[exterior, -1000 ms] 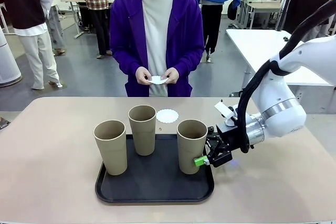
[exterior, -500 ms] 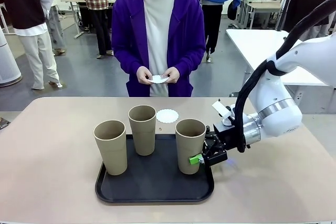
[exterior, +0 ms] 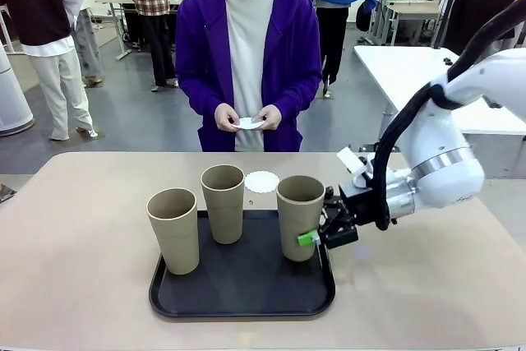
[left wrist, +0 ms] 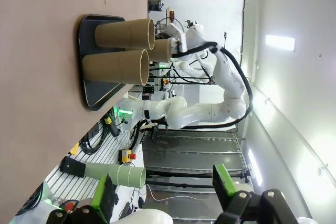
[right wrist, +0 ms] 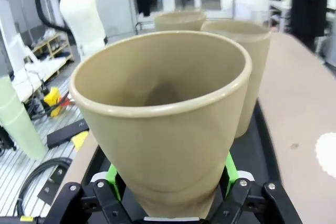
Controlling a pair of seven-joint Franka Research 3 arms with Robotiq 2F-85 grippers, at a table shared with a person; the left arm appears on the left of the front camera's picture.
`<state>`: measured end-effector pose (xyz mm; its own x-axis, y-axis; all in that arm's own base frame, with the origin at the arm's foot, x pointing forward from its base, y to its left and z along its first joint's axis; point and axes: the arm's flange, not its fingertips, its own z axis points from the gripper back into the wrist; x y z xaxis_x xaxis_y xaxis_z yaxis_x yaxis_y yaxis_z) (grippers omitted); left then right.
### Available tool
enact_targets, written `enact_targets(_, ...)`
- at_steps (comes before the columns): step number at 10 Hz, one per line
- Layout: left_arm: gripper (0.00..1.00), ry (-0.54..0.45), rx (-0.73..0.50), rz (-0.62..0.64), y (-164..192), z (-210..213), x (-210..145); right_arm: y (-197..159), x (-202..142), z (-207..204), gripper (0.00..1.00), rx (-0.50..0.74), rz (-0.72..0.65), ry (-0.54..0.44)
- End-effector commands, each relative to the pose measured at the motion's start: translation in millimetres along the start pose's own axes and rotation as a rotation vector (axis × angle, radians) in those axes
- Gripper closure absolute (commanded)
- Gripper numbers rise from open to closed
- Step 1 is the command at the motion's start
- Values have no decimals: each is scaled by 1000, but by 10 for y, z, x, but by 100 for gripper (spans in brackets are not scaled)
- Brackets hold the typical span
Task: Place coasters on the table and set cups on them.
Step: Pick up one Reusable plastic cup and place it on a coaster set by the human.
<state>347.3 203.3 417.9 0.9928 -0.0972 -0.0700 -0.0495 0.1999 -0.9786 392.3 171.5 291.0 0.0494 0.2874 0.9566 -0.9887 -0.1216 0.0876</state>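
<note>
The right gripper (exterior: 306,237) clamps one cup (exterior: 300,210) low down; the left gripper (left wrist: 163,176) stands open. The cup is tall, matte tan, flared

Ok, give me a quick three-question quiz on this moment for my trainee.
1. How many coasters lie on the table?
2. True or false: the right tool grips the rightmost cup.
3. The left tool is: A) open, B) shut on a cup, C) shut on a coaster.
Key: 1 one; 2 true; 3 A.
</note>
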Motion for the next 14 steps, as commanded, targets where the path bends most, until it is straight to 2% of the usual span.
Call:
enact_targets(1, 0, -9, -8, -8, -23, 10, -2, 332, 688, 148, 85, -77, -16, 12)
enact_targets(4, 0, -9, -8, -8, -23, 10, -2, 667, 1417, 242, 85, -93, 22, 8)
enact_targets(5, 0, -9, -8, -8, -23, 10, -2, 730, 1532, 229, 85, -96, 39, 4)
enact_targets(6, 0, -9, -8, -8, -23, 10, -2, 817, 1609, 203, 85, -95, 46, 16)
enact_targets(7, 0, -9, -8, -8, -23, 10, -2, 880, 1575, 205, 85, -121, 53, 72)
enact_targets(8, 0, -9, -8, -8, -23, 10, -2, 726, 1688, 268, 85, -86, 63, 17)
enact_targets(11, 0, -9, -8, -8, -23, 10, -2, 726, 1688, 268, 85, -86, 63, 17)
enact_targets(12, 0, -9, -8, -8, -23, 10, -2, 752, 1714, 251, 16, -94, 64, 35)
enact_targets(14, 0, -9, -8, -8, -23, 10, -2, -142, 1869, 100, 16, -174, 14, -37)
